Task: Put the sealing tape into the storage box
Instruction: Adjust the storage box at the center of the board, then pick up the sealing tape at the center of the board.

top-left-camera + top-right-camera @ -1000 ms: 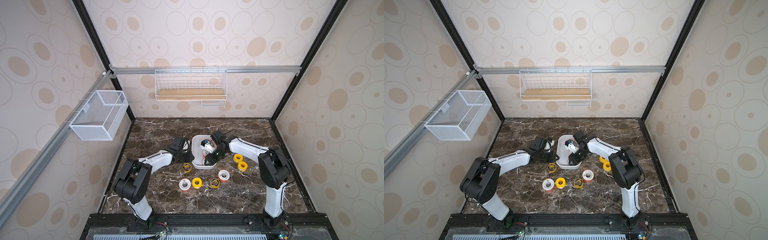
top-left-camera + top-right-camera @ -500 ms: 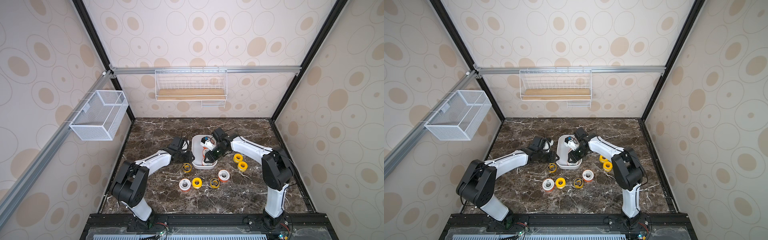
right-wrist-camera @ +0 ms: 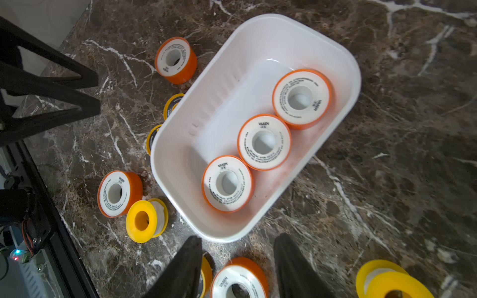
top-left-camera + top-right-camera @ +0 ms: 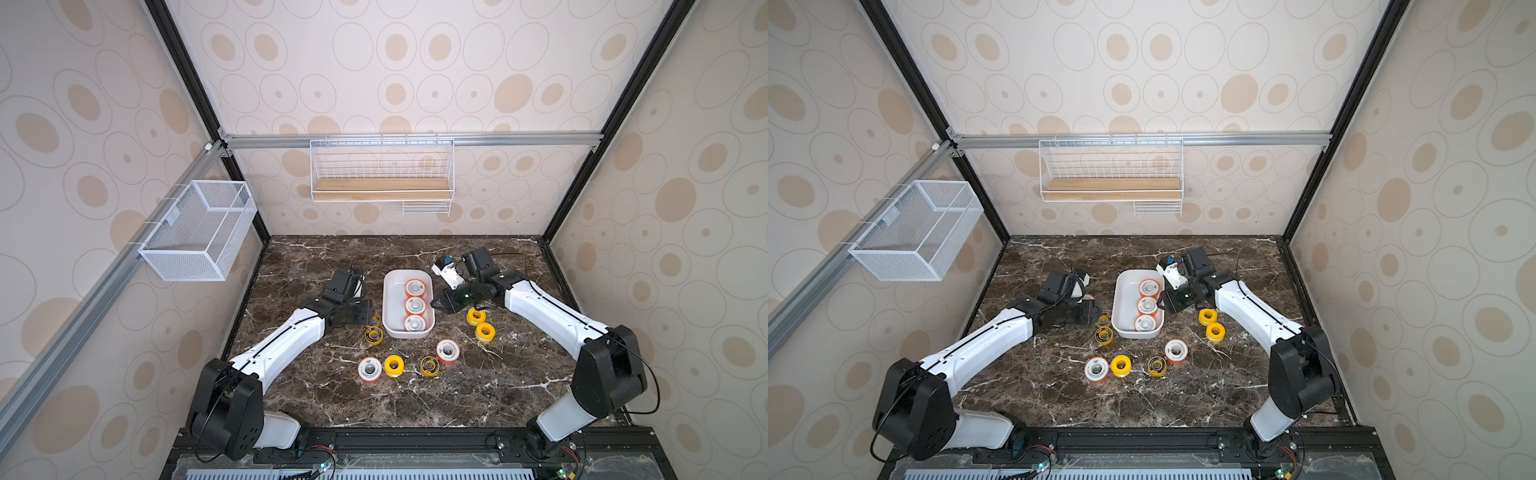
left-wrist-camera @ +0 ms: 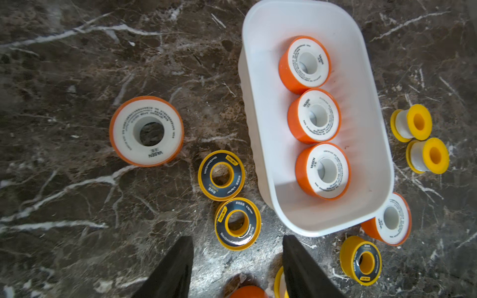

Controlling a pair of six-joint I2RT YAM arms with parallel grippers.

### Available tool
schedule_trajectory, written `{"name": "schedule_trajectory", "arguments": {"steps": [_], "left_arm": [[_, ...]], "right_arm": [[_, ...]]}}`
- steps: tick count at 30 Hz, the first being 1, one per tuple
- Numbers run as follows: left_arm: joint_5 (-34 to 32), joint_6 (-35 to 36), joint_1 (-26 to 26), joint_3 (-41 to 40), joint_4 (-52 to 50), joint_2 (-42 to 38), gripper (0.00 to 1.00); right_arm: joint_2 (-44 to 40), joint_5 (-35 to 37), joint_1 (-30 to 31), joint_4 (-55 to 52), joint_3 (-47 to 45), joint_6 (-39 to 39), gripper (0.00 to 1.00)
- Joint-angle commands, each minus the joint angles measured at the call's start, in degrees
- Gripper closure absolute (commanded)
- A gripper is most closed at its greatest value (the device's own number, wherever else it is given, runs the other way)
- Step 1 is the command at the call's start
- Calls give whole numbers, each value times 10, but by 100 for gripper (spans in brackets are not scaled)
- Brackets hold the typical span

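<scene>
The white storage box point(image 4: 387, 305) point(image 5: 260, 123) point(image 3: 178, 134) stands mid-table with three orange, white-faced spools of sealing tape point(image 4: 414, 305) in a row inside. Around it on the marble lie loose spools: two dark-ringed yellow ones point(image 5: 221, 175) point(image 5: 237, 224) left of the box, an orange one point(image 5: 146, 131) beyond them, two plain yellow ones point(image 4: 476, 316) right of it, and several point(image 4: 394, 365) in front. My left gripper point(image 4: 366, 313) point(image 5: 236, 247) hangs open and empty over the dark-ringed pair. My right gripper point(image 4: 441, 305) point(image 3: 237, 242) is open and empty beside the box's right wall.
A white mesh basket point(image 4: 199, 230) hangs on the left wall. A wire rack with a wooden board point(image 4: 381, 189) hangs on the back wall. An orange spool point(image 3: 240, 280) lies on the table below my right fingers.
My right gripper has drawn back from over the box to its right side. My left jaws have spread apart while that arm stayed left of the box.
</scene>
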Motion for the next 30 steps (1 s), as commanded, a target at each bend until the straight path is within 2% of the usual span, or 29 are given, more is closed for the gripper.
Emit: {"name": "schedule_trajectory", "arguments": {"steps": [1, 5, 11, 17, 22, 30], "left_arm": [[-34, 21, -1, 4, -39, -4, 41], [-34, 14, -2, -1, -47, 5, 41], [-2, -7, -8, -35, -51, -12, 41], [-11, -42, -54, -74, -78, -77, 40], [-2, -72, -81, -111, -72, -130, 35], [-35, -91, -150, -120, -53, -134, 25]], "right_arm": [[-24, -18, -34, 20, -34, 14, 49], [-41, -42, -77, 31, -75, 15, 49], [-50, -58, -97, 36, -121, 6, 49], [-68, -60, -108, 48, -155, 11, 49], [-75, -64, -110, 71, -178, 29, 48], [-78, -72, -112, 89, -193, 46, 48]]}}
